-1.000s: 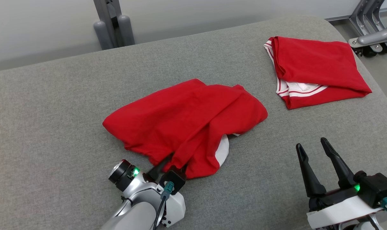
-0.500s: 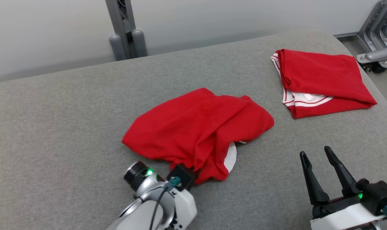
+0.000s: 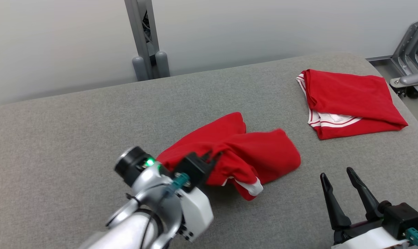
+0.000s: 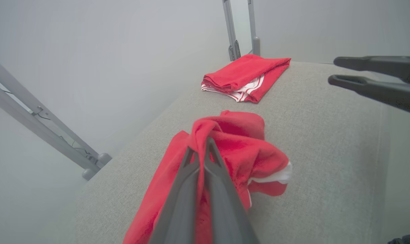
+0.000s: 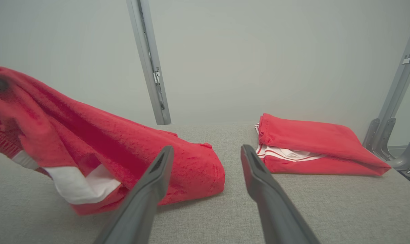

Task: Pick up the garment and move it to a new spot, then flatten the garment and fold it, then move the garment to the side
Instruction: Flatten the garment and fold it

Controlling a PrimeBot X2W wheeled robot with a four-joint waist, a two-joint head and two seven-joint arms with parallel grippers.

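A crumpled red garment (image 3: 250, 155) with white trim lies mid-table; its near-left end is lifted off the grey surface. My left gripper (image 3: 212, 155) is shut on that raised edge. In the left wrist view the two fingers (image 4: 198, 159) press together with a ridge of the red garment (image 4: 239, 142) pinched between them. In the right wrist view the garment (image 5: 106, 142) hangs from the upper left and slopes down to the table. My right gripper (image 3: 340, 176) stands open at the lower right, apart from the cloth, and its fingers (image 5: 157, 176) hold nothing.
A second red garment (image 3: 347, 100), folded, with white-striped trim, lies at the far right of the grey padded table (image 3: 74, 138). A grey post (image 3: 143, 38) stands behind the table. Metal frame legs (image 3: 409, 58) stand off the right edge.
My left gripper shut on the garment's near edge and lifted it up and back, bunching the cloth. The head camera shifted, so the scene sits lower in view. The right gripper stayed open.
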